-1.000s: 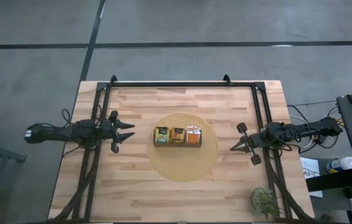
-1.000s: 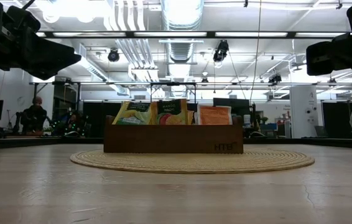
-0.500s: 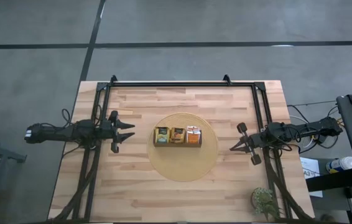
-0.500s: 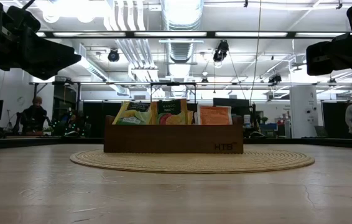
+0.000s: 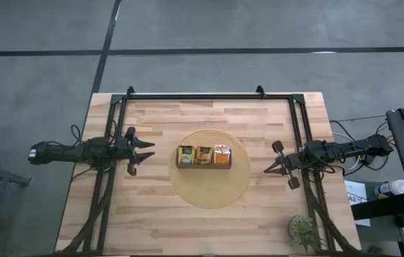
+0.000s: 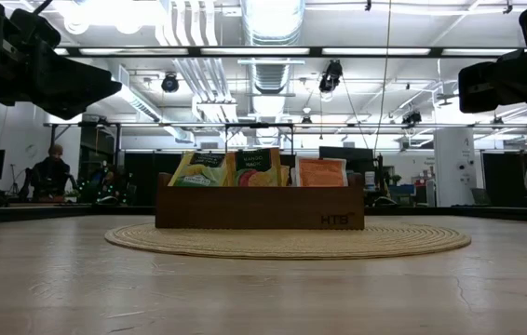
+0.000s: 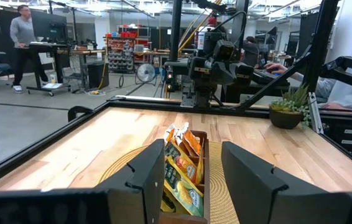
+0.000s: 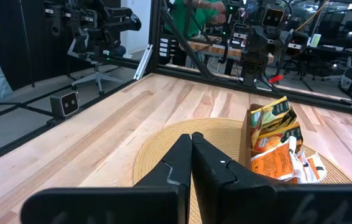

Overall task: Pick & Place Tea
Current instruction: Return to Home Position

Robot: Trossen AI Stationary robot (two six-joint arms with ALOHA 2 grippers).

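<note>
Currently: tea in tray, pincers at desk sides

1. Tea [image 6: 259, 167]: flat sachets standing on edge in a three-section wooden tray [image 5: 202, 166].
   - Green-and-yellow sachets [image 5: 185, 155] fill the section nearest the left arm.
   - Yellow-orange sachets [image 5: 203, 154] fill the middle section.
   - Orange sachets [image 5: 221, 155] fill the section nearest the right arm.
   - In the low view their tops stand above the tray's front wall.
2. Tray: rests on a round woven mat [image 5: 209, 191] at mid-desk, with its long side running from arm to arm.
3. Left pincer [image 5: 148, 150]: at the left side of the desk [image 5: 152, 214], off the mat and well apart from the tray. It is held above the boards. The fingers are partly open with nothing between them, and it points toward the tray.
4. Right pincer [image 5: 266, 170]: at the right side, near the mat's edge but clear of it, and also held above the boards. The fingers are pressed together, gripping nothing.
5. Plant [image 5: 302, 230]: small and potted, at the desk corner on the right arm's side.
6. Frame [image 5: 202, 96]: black bars along the far edge and down both sides.
7. Room beyond: the low view shows a seated person [image 6: 54, 167] far off.
</note>
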